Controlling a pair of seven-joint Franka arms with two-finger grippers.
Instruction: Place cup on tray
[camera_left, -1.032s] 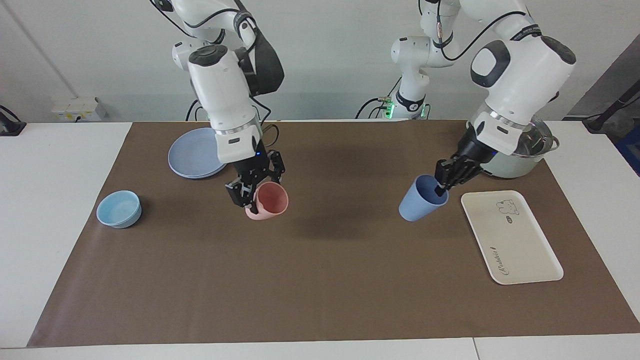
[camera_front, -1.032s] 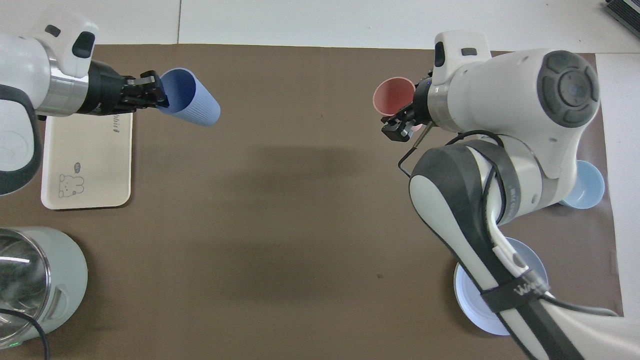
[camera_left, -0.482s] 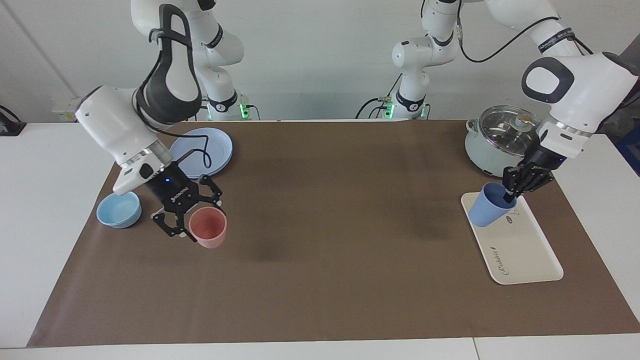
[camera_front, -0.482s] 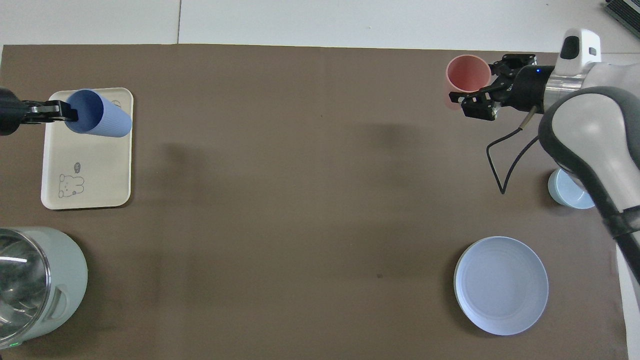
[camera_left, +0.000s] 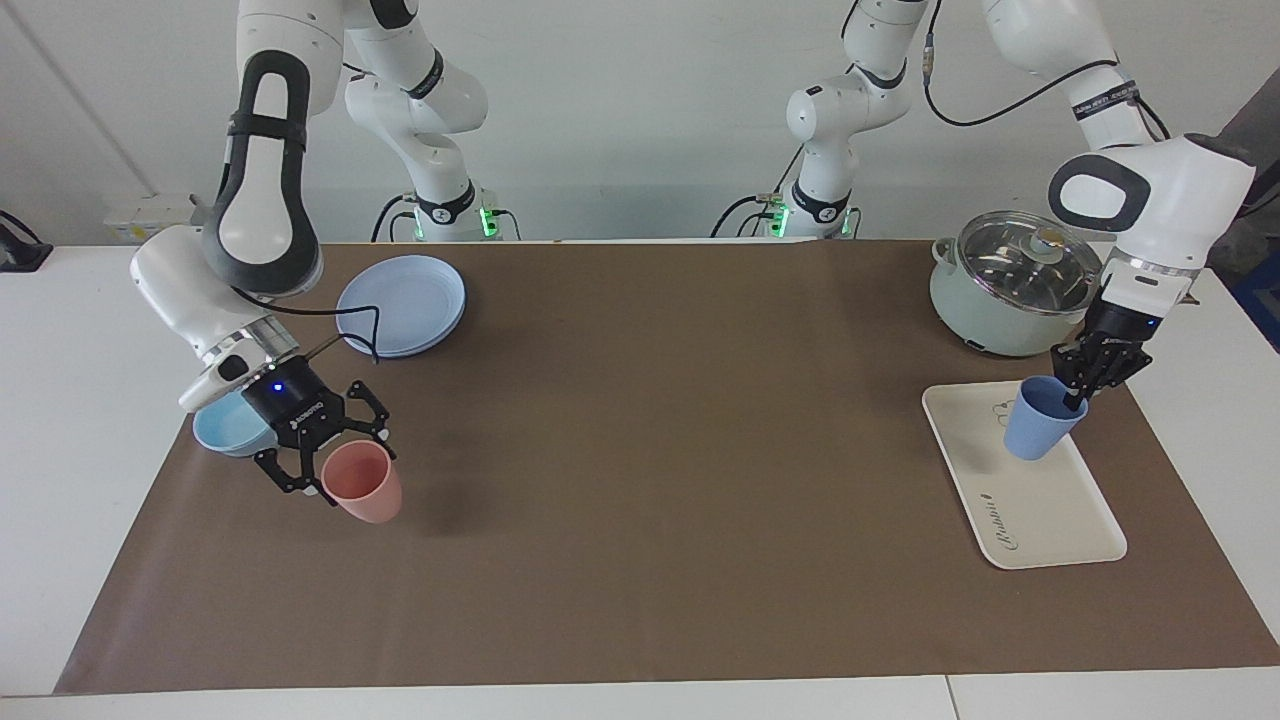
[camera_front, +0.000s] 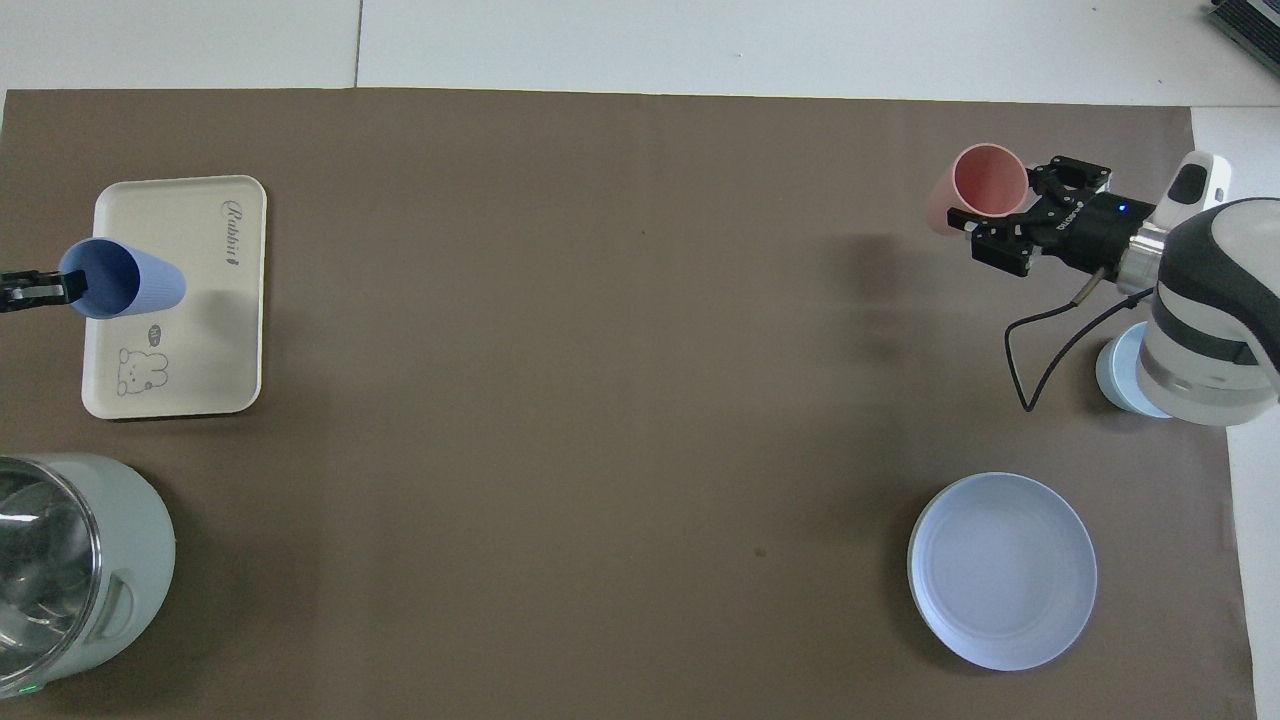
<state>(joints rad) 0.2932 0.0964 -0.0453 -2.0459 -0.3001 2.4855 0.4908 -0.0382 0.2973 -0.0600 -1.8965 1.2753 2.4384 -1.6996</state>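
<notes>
A: Item one, the cup (camera_left: 1040, 430)?

B: Blue tapered tumbler, pinched at its rim by the left gripper (camera_left: 1077, 398), fingers clenched on the wall. It tilts a little and hangs over the tray (camera_left: 1050, 520), over the part with the bear drawing; whether its base touches the tray surface cannot be told. In the overhead view the cup (camera_front: 125, 285) sits over the tray (camera_front: 205, 340) at its edge toward the left arm's end of the table, and only the tip of the left gripper (camera_front: 68, 290) shows.

A: Item two, the tray?

B: Cream-white, rectangular, rounded corners, flat on the brown mat (camera_left: 640, 520), toward the left arm's end. Just beside it, nearer the robots, a pale green pot (camera_left: 1005, 285) with a glass lid.

A: Item three, the right gripper (camera_left: 328, 488)?

B: Clamped on the rim of a pink tumbler (camera_left: 365, 482), which is upright, low over the mat toward the right arm's end; contact with the mat cannot be told.

A: Remaining stock?

B: A light-blue bowl (camera_left: 225, 428) partly hidden by the right arm, beside the pink tumbler. A round blue plate (camera_left: 402, 305) nearer the robots than the bowl
</notes>
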